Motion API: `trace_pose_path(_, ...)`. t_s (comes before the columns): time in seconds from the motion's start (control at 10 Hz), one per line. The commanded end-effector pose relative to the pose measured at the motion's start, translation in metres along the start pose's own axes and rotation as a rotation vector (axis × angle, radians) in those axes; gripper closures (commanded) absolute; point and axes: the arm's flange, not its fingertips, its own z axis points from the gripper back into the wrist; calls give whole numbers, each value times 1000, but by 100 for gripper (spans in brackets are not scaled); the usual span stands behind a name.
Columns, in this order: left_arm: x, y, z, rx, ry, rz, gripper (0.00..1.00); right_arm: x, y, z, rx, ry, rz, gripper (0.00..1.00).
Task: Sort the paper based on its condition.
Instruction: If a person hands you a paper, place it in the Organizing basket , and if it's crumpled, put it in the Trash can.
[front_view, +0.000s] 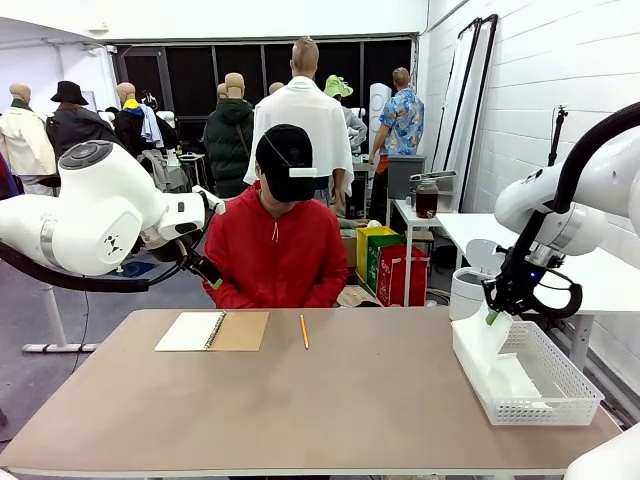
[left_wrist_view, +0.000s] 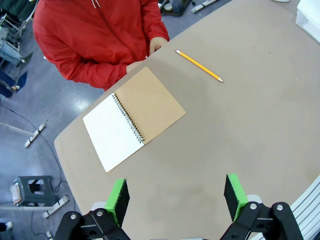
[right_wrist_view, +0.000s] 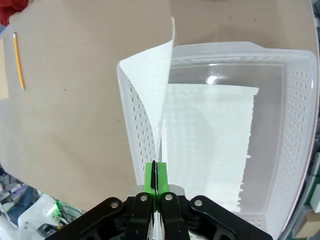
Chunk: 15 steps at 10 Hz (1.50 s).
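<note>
Tan tabletop (front_view: 330, 400), shared with a person in a red hooded top (front_view: 277, 250) seated at the far side, both hands at the table edge.

Item 1: my right fingers (right_wrist_view: 155, 181), pressed together on the lower edge of a sheet of paper (right_wrist_view: 155, 85). The sheet is white and bent, with a ragged torn edge; it hangs over the left wall of the basket, curving from my pads across the rim, part of it inside and part rising above the rim. In the front view my right fingers (front_view: 492, 316) sit just above the basket's far-left corner.

Item 2: white mesh basket (front_view: 560, 375), at the right end of the tabletop, perforated walls, near the table edge.

Item 3: my left fingers (left_wrist_view: 175, 197), green pads spread wide apart, nothing between them, held high above the tabletop on the left side.

Item 4: spiral-bound notebook (left_wrist_view: 133, 118), lying open and flat, brown kraft cover folded out beside a white page, in front of the person.

Item 5: yellow pencil (left_wrist_view: 199, 65), lying flat just beside the notebook, apart from it, well apart from the basket.
</note>
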Motion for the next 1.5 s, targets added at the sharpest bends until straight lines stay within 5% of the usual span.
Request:
trace_pose_path(0.0,0,0,0,1,0,-1,0,-9,-10,-6,-35,25,-8,100)
trace_pose_path(0.6,0,0,0,1,0,-1,0,-22,-32,-33,-58,111,-68,100)
trace_pose_path(1.1,0,0,0,1,0,-1,0,-21,-34,-52,-196,153,-99,100)
trace_pose_path(1.4,0,0,0,1,0,-1,0,-21,-31,-64,-274,183,-130,42)
